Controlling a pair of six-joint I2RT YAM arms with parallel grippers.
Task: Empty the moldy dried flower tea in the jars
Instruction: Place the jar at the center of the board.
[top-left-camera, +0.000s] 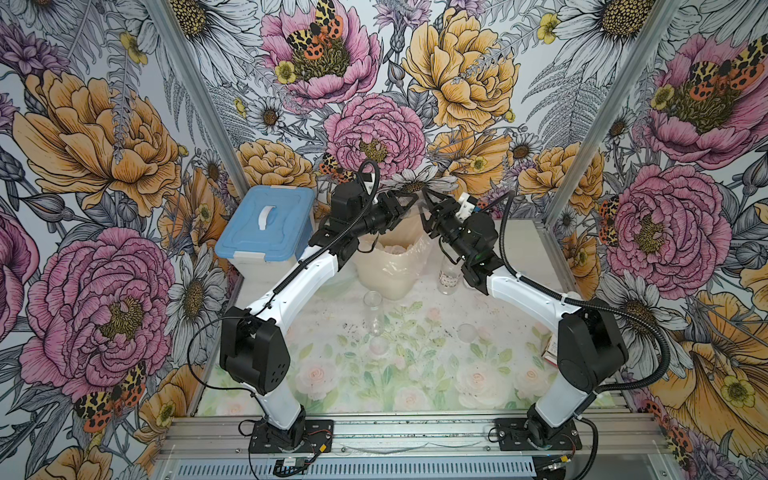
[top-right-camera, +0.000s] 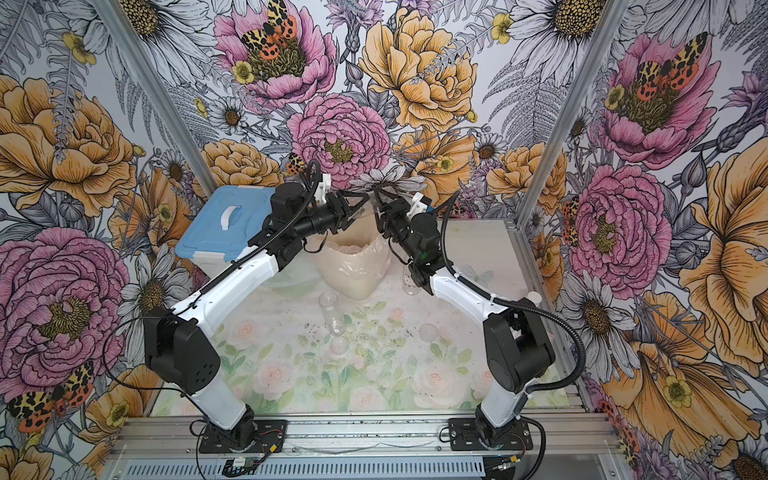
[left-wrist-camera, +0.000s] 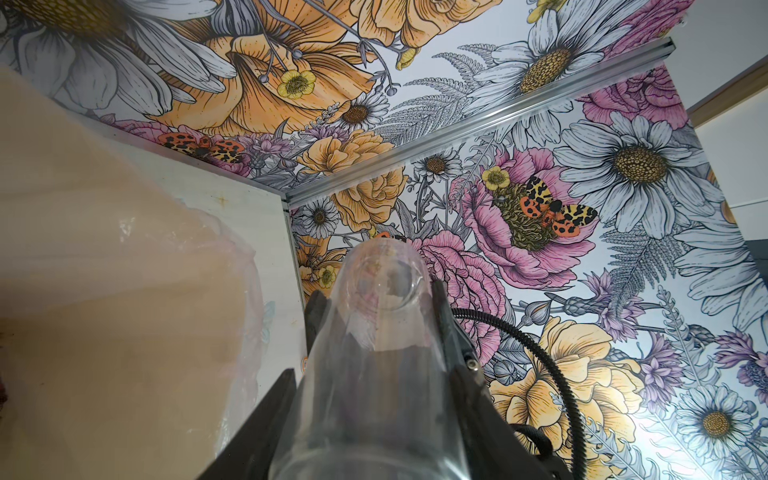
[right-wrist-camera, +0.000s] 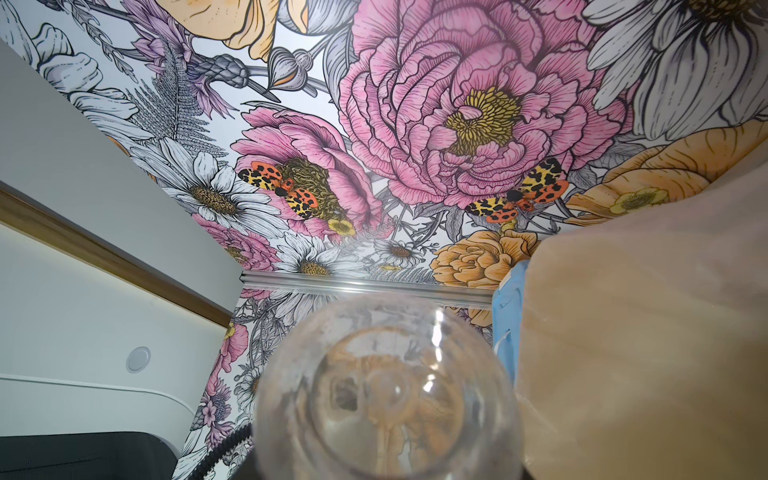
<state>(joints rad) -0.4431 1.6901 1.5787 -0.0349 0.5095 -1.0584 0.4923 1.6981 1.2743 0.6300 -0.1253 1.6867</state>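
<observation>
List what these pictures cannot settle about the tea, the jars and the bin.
- Bagged bin, inside: in both top views its own folds, the left gripper and the right gripper partly cover it; no tea shows.
- Held jar: the left wrist view blurs it, so leftover specks are unclear.
- Labelled jar: print and contents too small in a top view.
- Small box: mostly behind the right arm in a top view.
</observation>
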